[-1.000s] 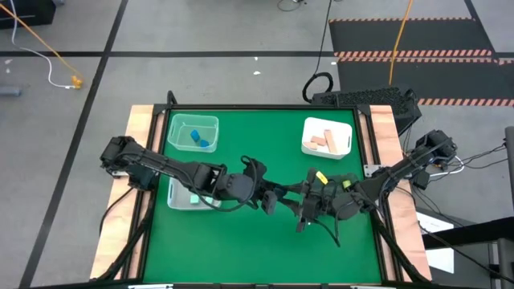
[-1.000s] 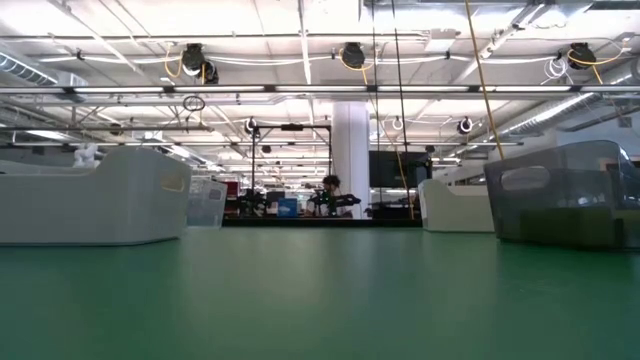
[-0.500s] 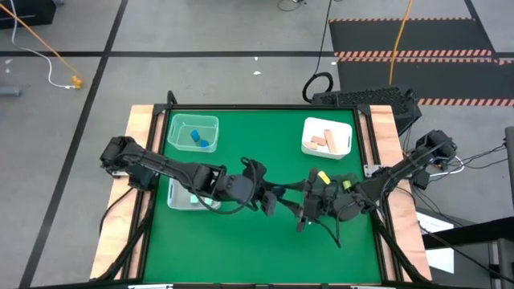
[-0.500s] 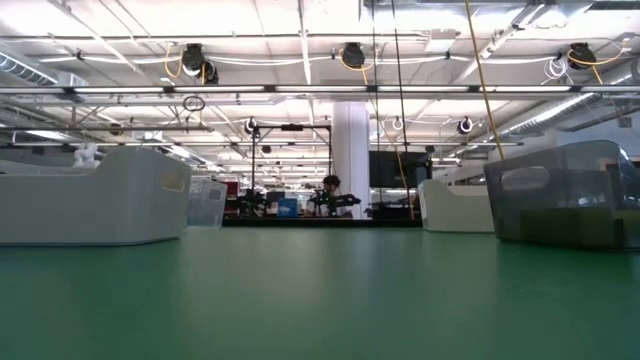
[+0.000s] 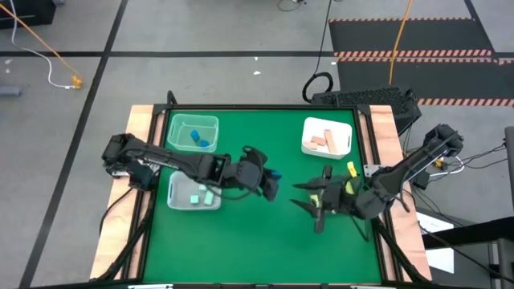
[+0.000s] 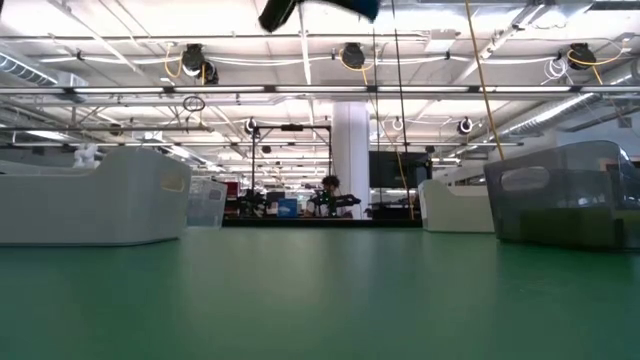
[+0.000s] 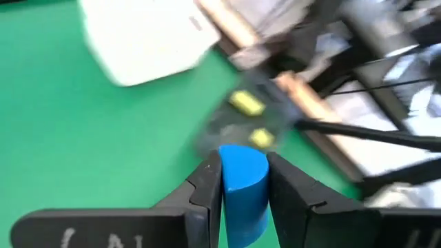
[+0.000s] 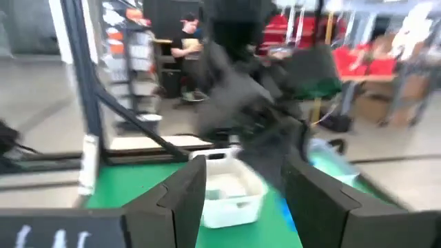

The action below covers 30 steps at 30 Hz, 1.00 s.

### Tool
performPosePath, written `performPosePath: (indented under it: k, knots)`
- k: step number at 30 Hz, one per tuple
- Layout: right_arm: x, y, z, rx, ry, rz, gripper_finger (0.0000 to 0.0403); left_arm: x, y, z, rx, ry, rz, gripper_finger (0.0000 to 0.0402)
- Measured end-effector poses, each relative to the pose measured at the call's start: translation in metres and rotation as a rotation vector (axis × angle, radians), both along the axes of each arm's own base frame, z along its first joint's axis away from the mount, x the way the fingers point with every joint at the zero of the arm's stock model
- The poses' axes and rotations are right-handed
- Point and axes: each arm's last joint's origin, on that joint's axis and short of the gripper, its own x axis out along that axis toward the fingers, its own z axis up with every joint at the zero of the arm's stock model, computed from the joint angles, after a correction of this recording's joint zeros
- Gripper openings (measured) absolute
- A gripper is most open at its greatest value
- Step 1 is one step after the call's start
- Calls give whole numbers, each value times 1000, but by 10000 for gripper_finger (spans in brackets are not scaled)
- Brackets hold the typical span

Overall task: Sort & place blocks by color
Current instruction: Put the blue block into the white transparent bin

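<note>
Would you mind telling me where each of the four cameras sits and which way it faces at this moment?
High view: above the table, looking straight down; both arms show.
Low view: at table height, looking level into the room; only a dark gripper tip with something blue shows at the top edge.
Left wrist view: on the left arm, looking past the left gripper, shut on a blue block.
Right wrist view: on the right arm, looking past the open right gripper.
Shared: the high view also shows the blue block.

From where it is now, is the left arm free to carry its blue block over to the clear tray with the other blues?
Probably yes. The left gripper holds the blue block above mid-table, and bare green mat lies between it and the clear tray; the right gripper sits on the other side.
</note>
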Motion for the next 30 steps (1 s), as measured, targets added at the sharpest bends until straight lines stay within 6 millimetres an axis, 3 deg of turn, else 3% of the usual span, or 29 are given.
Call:
performPosePath:
  k: [7, 21, 25, 30]
  knots:
    - [-8, 0, 2, 183, 9, 121, 180, -18, 56, -7, 40, 239, 137, 86]
    - [-13, -5, -26, 255, 229, 43, 180, -142, 147, 27, -12, 705, 460, 86]
    - [-13, -5, -27, 240, 246, 41, 180, -166, 164, 20, -52, 765, 549, 86]
    - [-14, -7, -29, 235, 260, 32, 180, -191, 180, -14, -141, 856, 640, 86]
